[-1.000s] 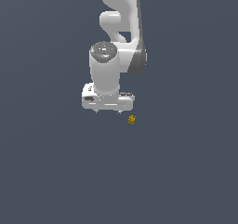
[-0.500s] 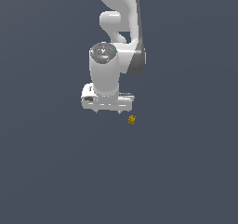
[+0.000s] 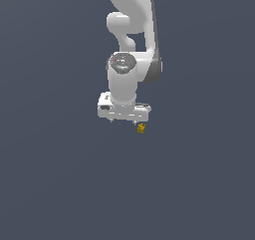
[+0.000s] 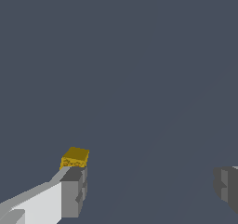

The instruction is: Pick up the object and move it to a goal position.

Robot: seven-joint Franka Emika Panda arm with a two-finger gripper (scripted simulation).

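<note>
The object (image 3: pixel 141 128) is a tiny yellow-gold blocky piece on the dark grey floor, just below the white gripper's end on the exterior view's right. In the wrist view the object (image 4: pixel 75 157) lies just beyond the tip of one grey finger pad (image 4: pixel 73 190), outside the gap between the fingers. The gripper (image 3: pixel 123 120) is open and empty; its fingers stand wide apart in the wrist view (image 4: pixel 151 188), the other pad (image 4: pixel 227 185) at the picture's edge. The gripper hangs from the white arm (image 3: pixel 130 45), pointing down.
Only the flat dark grey floor (image 3: pixel 60 184) surrounds the arm and the piece. No goal marker shows in either view.
The gripper has shifted slightly towards the exterior view's right and down. The piece has not moved.
</note>
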